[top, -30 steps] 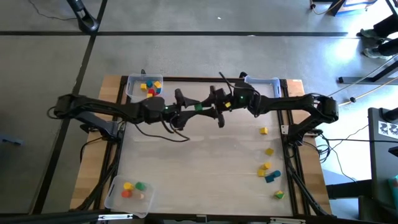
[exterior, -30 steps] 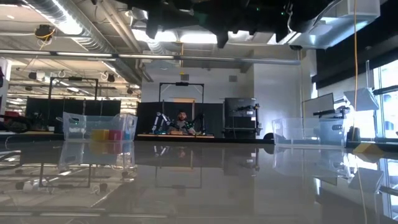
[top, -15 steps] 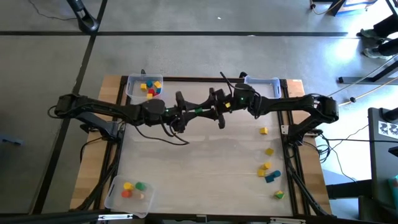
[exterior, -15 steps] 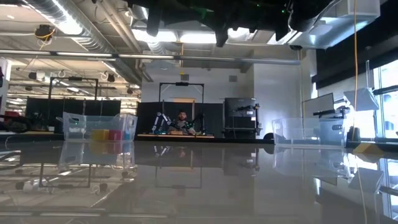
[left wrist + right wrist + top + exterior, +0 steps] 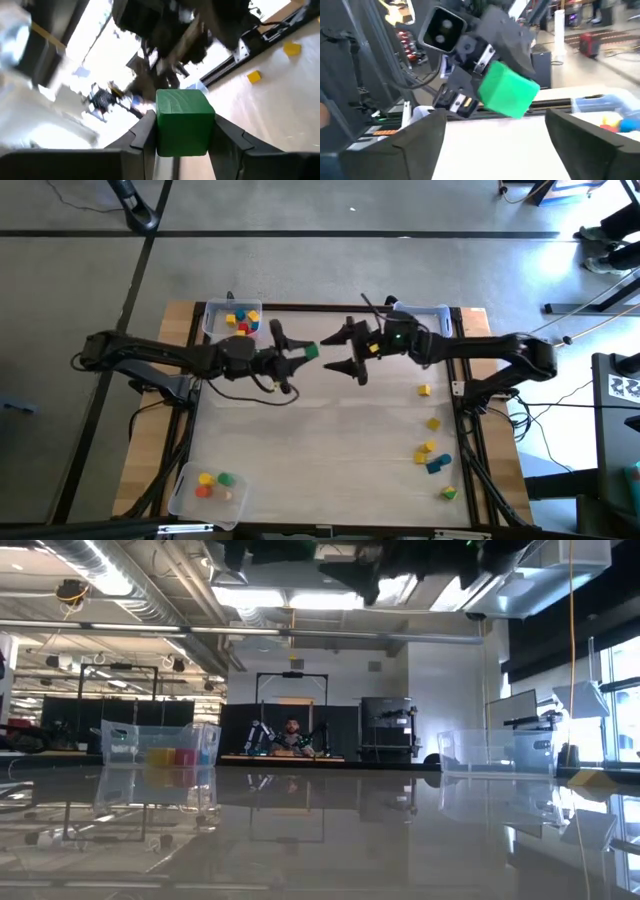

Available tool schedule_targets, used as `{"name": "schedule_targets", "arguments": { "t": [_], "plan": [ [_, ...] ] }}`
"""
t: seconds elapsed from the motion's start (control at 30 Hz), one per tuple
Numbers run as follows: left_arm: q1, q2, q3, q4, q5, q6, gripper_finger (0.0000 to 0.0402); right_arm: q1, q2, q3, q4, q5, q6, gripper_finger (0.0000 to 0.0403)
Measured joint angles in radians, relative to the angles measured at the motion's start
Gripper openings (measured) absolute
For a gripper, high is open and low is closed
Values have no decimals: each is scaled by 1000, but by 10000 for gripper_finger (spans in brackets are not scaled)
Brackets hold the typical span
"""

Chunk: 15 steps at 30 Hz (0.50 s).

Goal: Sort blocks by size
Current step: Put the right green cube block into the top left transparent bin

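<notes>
Half done, I'd guess: some blocks sit in two trays, several loose blocks (image 5: 431,447) wait near the right edge. Left gripper (image 5: 303,354) pinches the green block (image 5: 311,352) mid-air; right gripper (image 5: 343,349) hangs wide open, empty.

Brightness: the high view was evenly and softly lit, shadows under the arms faint.
Glare: the table (image 5: 320,840) in the low view shone like a mirror, reflecting the ceiling lights above it.
Backlight: windows behind the green block (image 5: 183,121) were blown out white.
Blur: both wrist views were smeared; background beyond the block was unfocused.
</notes>
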Motion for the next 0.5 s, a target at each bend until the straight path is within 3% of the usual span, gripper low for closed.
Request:
{"name": "schedule_targets", "arguments": {
  "t": [0.23, 0.33, 0.5],
  "plan": [
    [132, -127, 1, -278, -185, -305, 122, -24, -113, 0, -197, 210, -60, 368],
    [240, -154, 0, -414, -199, -444, 122, -21, -116, 0, -233, 286, -67, 366],
    [441, -153, 0, -598, -200, -641, 123, -21, -103, 0, -290, 300, -73, 365]
  ]
}}
